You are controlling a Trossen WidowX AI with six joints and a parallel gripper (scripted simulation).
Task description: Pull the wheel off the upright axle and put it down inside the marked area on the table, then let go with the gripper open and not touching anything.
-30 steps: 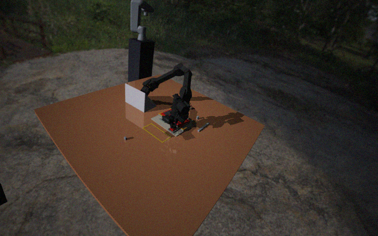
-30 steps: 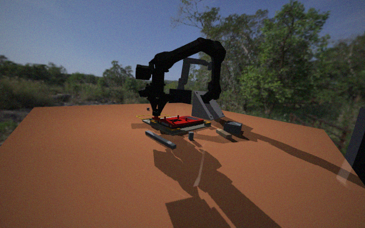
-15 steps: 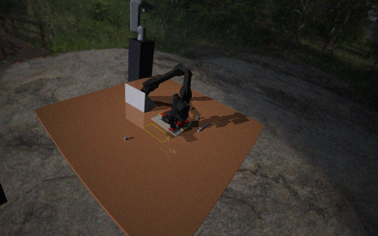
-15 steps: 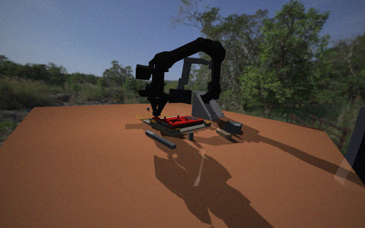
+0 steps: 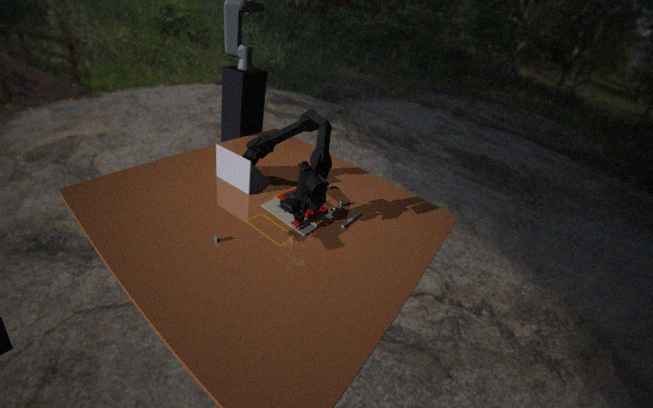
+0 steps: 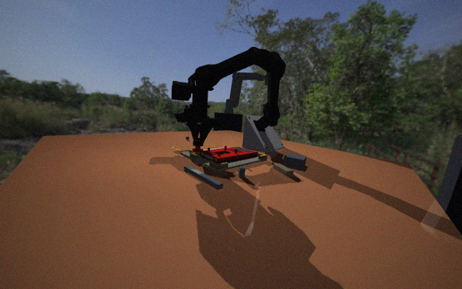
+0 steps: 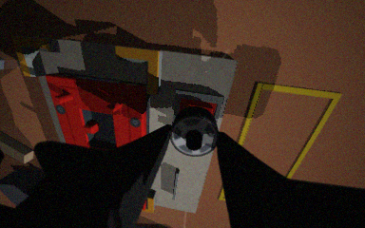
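Note:
The black wheel with a grey hub face (image 7: 182, 143) is between my fingertips, and the dark axle end shows in its centre. My gripper (image 5: 298, 216) (image 6: 197, 143) (image 7: 194, 132) points down and is shut on the wheel. The wheel sits low over the red axle base (image 6: 197, 149) (image 7: 204, 104) at one end of the pale board (image 5: 274, 207) (image 7: 214, 66). The fingers hide most of the wheel in the top and exterior views. The marked area, a yellow outline (image 5: 264, 233) (image 7: 299, 89), lies on the table beside the board, with no wheel in it.
A red plate with pegs (image 6: 250, 153) (image 7: 68, 116) is on the same board. A long grey bar (image 5: 351, 220) (image 6: 203, 177), a small block (image 6: 241, 172), a tan block (image 6: 283, 169) and a dark block (image 6: 295, 161) lie around the board. Another small block (image 5: 216, 239) lies beyond the outline.

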